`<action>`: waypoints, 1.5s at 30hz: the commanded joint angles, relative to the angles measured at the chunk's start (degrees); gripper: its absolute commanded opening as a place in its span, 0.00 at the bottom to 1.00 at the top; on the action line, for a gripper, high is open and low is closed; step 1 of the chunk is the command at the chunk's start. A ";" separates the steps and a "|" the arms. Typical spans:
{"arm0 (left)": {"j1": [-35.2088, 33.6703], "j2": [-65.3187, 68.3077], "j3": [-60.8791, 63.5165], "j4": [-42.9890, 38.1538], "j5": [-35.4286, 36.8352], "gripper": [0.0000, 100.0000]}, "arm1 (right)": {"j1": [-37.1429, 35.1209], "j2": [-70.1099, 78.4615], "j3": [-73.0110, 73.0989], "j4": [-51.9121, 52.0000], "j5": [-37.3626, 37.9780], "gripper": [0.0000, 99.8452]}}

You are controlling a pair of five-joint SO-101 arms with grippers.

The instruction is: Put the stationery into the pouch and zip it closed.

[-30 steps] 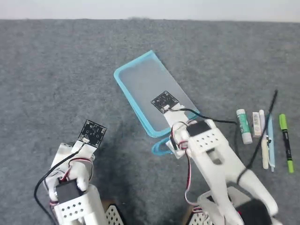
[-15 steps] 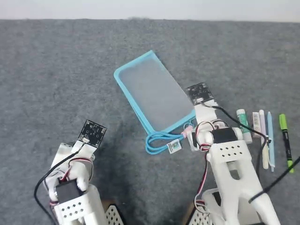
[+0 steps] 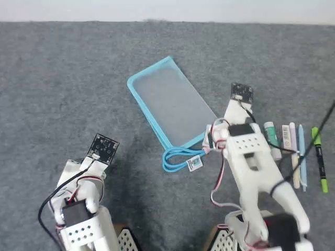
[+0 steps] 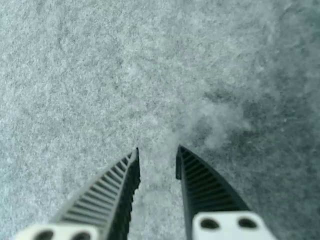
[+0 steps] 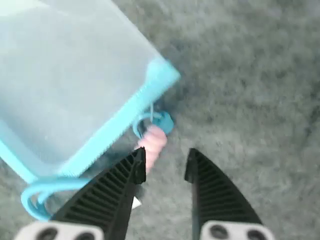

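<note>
Right pincer [image 5: 166, 152] spread beside pink zip pull [image 5: 152, 142], left pincer [image 4: 157, 149] spread, one pouch [image 3: 172, 102], five stationery pieces [image 3: 302, 157]

Bright, diffuse light; soft shadow on grey mat [image 3: 63, 78] beside left arm [image 3: 78, 209]

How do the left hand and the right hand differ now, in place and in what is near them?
The left hand hangs over bare grey mat; the right hand is at the pouch corner, one finger beside the pink zip pull. The left arm is folded back; the right arm stretches out between pouch and pens. Both hands are slightly open and empty.
</note>
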 commanded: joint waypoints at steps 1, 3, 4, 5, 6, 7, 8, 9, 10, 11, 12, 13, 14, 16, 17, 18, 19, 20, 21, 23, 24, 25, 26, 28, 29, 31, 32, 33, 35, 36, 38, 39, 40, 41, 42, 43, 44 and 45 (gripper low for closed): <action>0.35 -1.41 -0.48 -0.79 1.14 0.11 | -0.84 3.03 -5.27 -1.27 -2.64 0.14; 0.35 -1.41 -0.48 -0.79 1.14 0.11 | -1.63 5.14 -5.89 -1.19 -3.69 0.14; 0.35 -1.41 -0.48 -0.79 1.14 0.11 | -2.24 5.85 -5.89 -1.19 -3.52 0.14; 0.35 -1.41 -0.48 -0.79 1.14 0.11 | -2.77 6.55 -5.89 -1.10 -3.52 0.14; 0.35 -1.41 -0.48 -0.79 1.14 0.11 | -3.12 7.08 -5.89 -1.10 -3.52 0.14; 0.35 -1.41 -0.48 -0.79 1.14 0.11 | -3.56 7.69 -5.80 -1.10 -3.52 0.14; 0.35 -1.41 -0.48 -0.79 1.14 0.11 | -3.74 8.22 -5.80 -1.10 -3.52 0.14; 0.35 -1.41 -0.48 -0.79 1.14 0.11 | -3.82 8.84 -5.80 -1.36 -3.52 0.14; 0.35 -1.41 -0.48 -0.79 1.14 0.11 | -3.91 9.63 -5.80 -1.54 -3.52 0.14; 0.35 -1.41 -0.48 -0.79 1.14 0.11 | -3.91 10.42 -5.89 -1.54 -3.52 0.14; 0.35 -1.41 -0.48 -0.79 1.14 0.11 | -4.00 11.47 -5.89 -1.54 -3.52 0.14; 0.35 -1.41 -0.48 -0.79 1.14 0.11 | -4.00 12.44 -5.98 -1.54 -3.52 0.14; 0.35 -1.41 -0.48 -0.79 1.14 0.11 | -3.91 13.41 -6.07 -1.63 -3.52 0.14; 0.35 -1.41 -0.48 -0.79 1.14 0.11 | -3.65 14.46 -6.15 -2.24 -3.52 0.14; 0.35 -1.41 -0.48 -0.79 1.14 0.11 | -3.65 14.90 -6.15 -2.51 -3.52 0.14; 0.35 -1.41 -0.48 -0.79 1.14 0.11 | -3.65 15.34 -6.15 -2.59 -3.52 0.14; 0.35 -1.41 -0.48 -0.79 1.14 0.11 | -3.56 15.69 -6.15 -2.59 -3.52 0.14; 0.35 -1.41 -0.48 -0.79 1.14 0.11 | -3.03 15.69 -6.15 -2.51 -3.25 0.12; 0.35 -1.41 -0.48 -0.79 1.14 0.11 | -2.15 15.60 -6.15 -2.51 -1.93 0.09; 0.35 -1.41 -0.48 -0.79 1.14 0.11 | 0.31 15.25 -6.07 -2.68 3.87 0.01; 0.35 -1.41 -0.48 -0.79 1.14 0.11 | 1.63 15.25 -6.07 -2.42 7.12 0.00; 0.35 -1.41 -0.48 -0.79 1.14 0.11 | 2.95 15.25 -5.98 -2.15 10.20 0.02; 0.35 -1.41 -0.48 -0.79 1.14 0.11 | 4.35 15.25 -5.98 -1.63 12.66 0.02; 0.35 -1.41 -0.48 -0.79 1.14 0.11 | 6.11 14.73 -6.86 0.13 17.41 0.01; 0.35 -1.41 -0.48 -0.79 1.14 0.11 | 6.20 14.11 -7.30 1.54 19.78 0.01; 0.35 -1.41 -0.48 -0.79 1.14 0.11 | 6.11 12.09 -7.65 4.79 24.97 0.01; 0.35 -1.41 -0.48 -0.79 1.14 0.11 | 5.76 10.59 -7.30 5.76 27.34 0.01; 0.35 -1.41 -0.48 -0.79 1.14 0.11 | 5.05 9.19 -7.21 6.73 29.10 0.01; 0.35 -1.41 -0.48 -0.79 1.14 0.11 | 4.70 6.29 -6.59 8.04 32.26 0.01; 0.35 -1.41 -0.48 -0.79 1.14 0.11 | 4.97 4.88 -6.42 8.66 33.67 0.01; 0.35 -1.41 -0.48 -0.62 1.14 0.11 | 7.34 2.24 -6.33 10.68 35.60 0.01; 0.35 -1.41 -0.48 0.00 1.14 0.11 | 9.10 0.84 -6.33 11.65 36.40 0.01; 0.35 -1.41 -0.48 0.35 1.14 0.11 | 11.12 -0.48 -6.33 12.35 37.10 0.01; 0.35 -1.41 -0.48 0.44 1.05 0.11 | 13.05 -1.63 -6.59 12.97 38.07 0.01; 0.35 -1.41 -0.48 0.44 1.05 0.11 | 14.46 -2.86 -6.68 13.23 39.38 0.01; 0.35 -1.41 -0.48 0.35 0.97 0.11 | 15.34 -4.09 -6.86 13.23 40.70 0.01; 0.35 -1.58 -0.48 -0.18 0.88 0.11 | 15.96 -5.41 -7.12 13.32 41.58 0.01; 0.53 -1.58 -0.92 -2.37 0.79 0.11 | 16.22 -6.73 -7.47 13.49 42.20 0.01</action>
